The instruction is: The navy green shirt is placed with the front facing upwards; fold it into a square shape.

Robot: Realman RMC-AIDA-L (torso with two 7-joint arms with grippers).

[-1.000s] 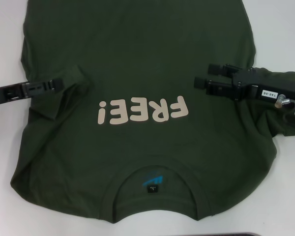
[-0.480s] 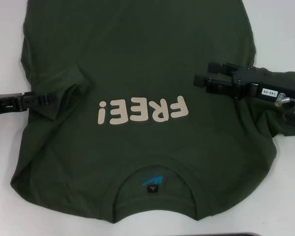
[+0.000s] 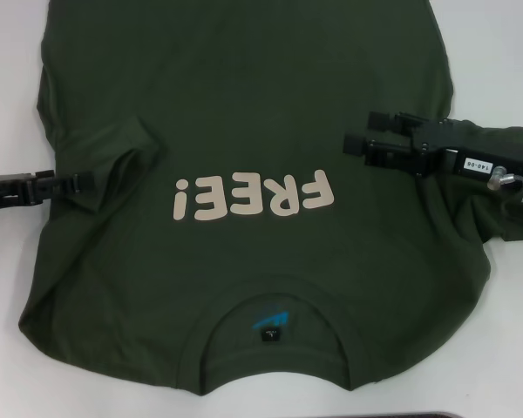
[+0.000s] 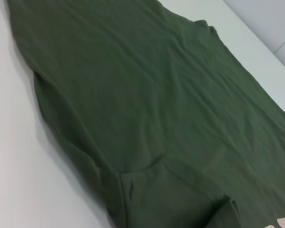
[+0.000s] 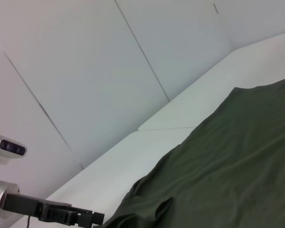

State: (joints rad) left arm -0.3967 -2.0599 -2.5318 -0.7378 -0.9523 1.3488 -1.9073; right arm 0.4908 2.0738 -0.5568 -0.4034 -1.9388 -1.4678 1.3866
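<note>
The navy green shirt (image 3: 261,96) lies front up on the white table, its cream "FREE!" lettering (image 3: 253,196) and collar label (image 3: 268,333) toward me. Its left sleeve (image 3: 113,161) is folded in onto the body, also seen as the sleeve fold (image 4: 180,190) in the left wrist view. My left gripper (image 3: 89,181) sits at the shirt's left edge, over that fold. My right gripper (image 3: 359,139) hovers over the shirt's right side, open with nothing between its fingers. The right sleeve (image 3: 497,222) bunches under the right arm.
Bare white table (image 3: 9,87) borders the shirt on both sides. The right wrist view shows the shirt (image 5: 228,166), the left gripper (image 5: 97,218) at its edge, and white wall panels (image 5: 85,71) behind the table.
My left gripper has drawn back leftward and nearer to me, still over the folded sleeve at the shirt's edge. The right arm and the shirt have stayed put.
</note>
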